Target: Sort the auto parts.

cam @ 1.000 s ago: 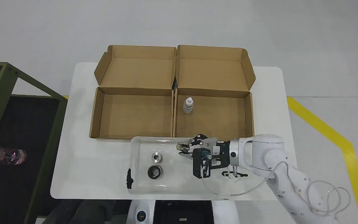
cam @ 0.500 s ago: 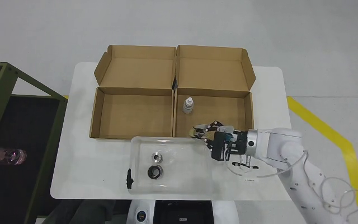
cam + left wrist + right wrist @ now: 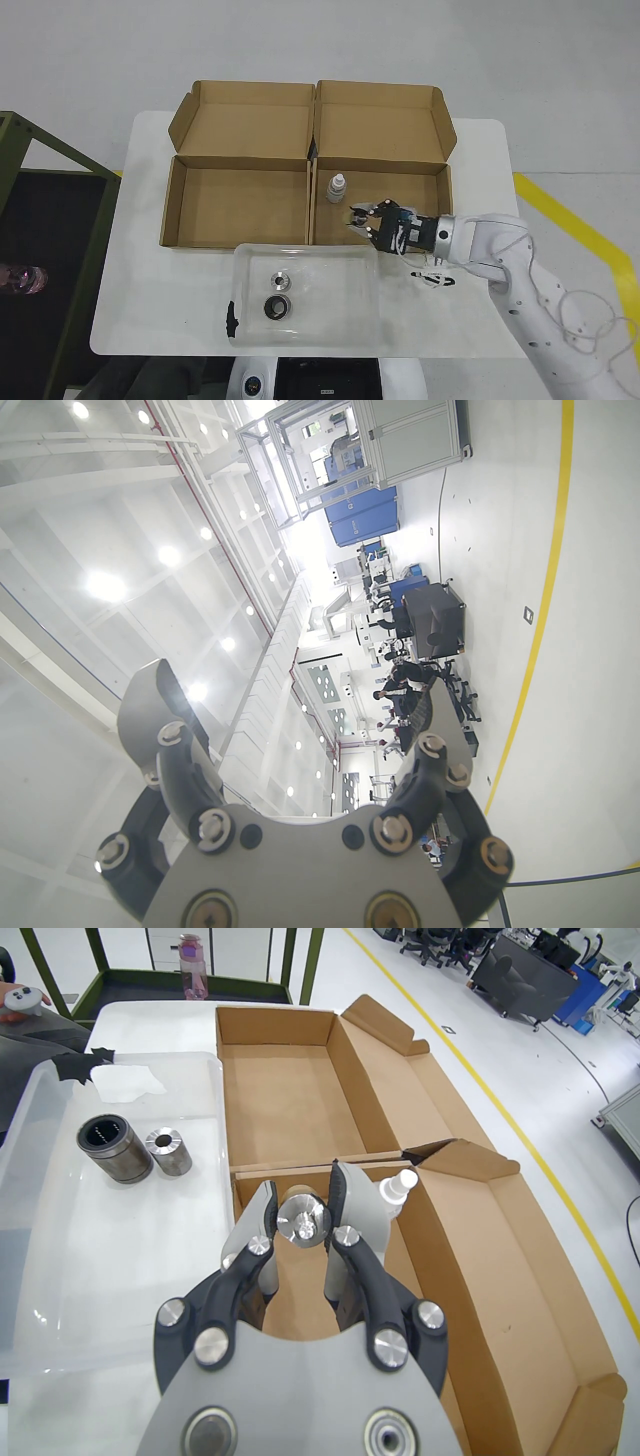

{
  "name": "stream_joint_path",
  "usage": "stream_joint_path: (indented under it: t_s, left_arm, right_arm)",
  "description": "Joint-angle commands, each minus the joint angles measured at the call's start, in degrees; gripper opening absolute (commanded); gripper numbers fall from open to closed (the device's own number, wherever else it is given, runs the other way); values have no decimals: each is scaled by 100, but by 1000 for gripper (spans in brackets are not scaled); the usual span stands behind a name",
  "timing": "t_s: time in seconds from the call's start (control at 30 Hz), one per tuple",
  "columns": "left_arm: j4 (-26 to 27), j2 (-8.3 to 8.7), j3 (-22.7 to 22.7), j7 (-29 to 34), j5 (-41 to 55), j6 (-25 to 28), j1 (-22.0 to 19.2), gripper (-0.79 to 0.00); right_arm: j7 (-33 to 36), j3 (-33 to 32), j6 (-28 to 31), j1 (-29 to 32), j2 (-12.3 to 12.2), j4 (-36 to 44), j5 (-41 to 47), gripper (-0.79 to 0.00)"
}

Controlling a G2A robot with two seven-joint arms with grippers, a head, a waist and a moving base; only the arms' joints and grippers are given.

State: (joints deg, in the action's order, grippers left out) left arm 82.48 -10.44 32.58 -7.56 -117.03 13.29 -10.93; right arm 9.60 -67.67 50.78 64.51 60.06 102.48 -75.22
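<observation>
My right gripper (image 3: 302, 1208) (image 3: 357, 216) is shut on a small silver metal part (image 3: 303, 1224) and hangs over the right cardboard box (image 3: 430, 212) (image 3: 505, 1248), close to a small white bottle (image 3: 338, 187) (image 3: 397, 1188) that stands inside it. Two metal parts sit in the clear plastic bin (image 3: 340, 320) (image 3: 75, 1248): a dark bearing sleeve (image 3: 276, 307) (image 3: 114, 1149) and a silver bushing (image 3: 279, 281) (image 3: 168, 1151). The left cardboard box (image 3: 240, 205) (image 3: 290, 1093) holds nothing. My left gripper (image 3: 295, 705) is open and points up at the ceiling.
Both boxes have their lids folded back toward the far edge of the white table (image 3: 140, 270). A dark green rack (image 3: 40, 200) stands to the table's left. A small black-and-white thing hangs on my right arm beside the bin.
My right gripper has lifted the silver part out of the clear bin and carried it back over the right cardboard box, toward the white bottle.
</observation>
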Motion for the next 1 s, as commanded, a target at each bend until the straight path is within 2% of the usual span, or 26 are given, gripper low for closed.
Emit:
stream_joint_path:
  t_s: [0.0, 0.97]
  left_arm:
    - [0, 0, 0, 0, 0, 0, 0, 0]
    - [0, 0, 0, 0, 0, 0, 0, 0]
  right_arm:
    - [95, 49, 6, -104, 9, -146, 41, -785]
    - [1220, 1117, -328, -1488, 282, -2007, 66, -785]
